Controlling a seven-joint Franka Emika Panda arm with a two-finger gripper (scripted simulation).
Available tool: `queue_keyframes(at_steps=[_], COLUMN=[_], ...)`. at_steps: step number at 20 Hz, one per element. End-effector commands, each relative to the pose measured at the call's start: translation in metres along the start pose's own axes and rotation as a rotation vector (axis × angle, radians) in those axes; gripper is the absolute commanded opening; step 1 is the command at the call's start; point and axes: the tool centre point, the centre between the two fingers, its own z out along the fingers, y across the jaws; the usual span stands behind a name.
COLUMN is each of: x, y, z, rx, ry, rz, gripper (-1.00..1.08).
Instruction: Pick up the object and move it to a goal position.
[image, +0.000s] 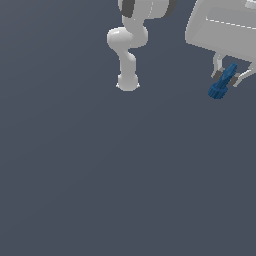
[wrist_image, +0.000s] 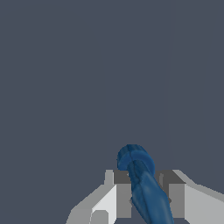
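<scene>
Clamped slantwise on the blue piece (image: 222, 82) between the gripper (image: 226, 78) jaws, knobbly end hanging below them, presumably for carrying goalward.

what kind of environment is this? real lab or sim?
Almost certainly a bare simulator scene, not a real lab. The ground is one flat, textureless grey-blue surface with no furniture or walls; the white arm is smoothly rendered; the pincer grips a rounded, elongated dark-blue object.
</scene>
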Motion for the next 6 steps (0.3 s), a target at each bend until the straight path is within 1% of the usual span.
queue_keyframes(at_steps=[1,6], x=[-0.0004,-0.0006], y=[-0.0006,-0.0010], z=[-0.0016,-0.0024], rx=[0.000,0.000], ry=[0.000,0.000], rz=[0.000,0.000], gripper=[-1.00,-1.00])
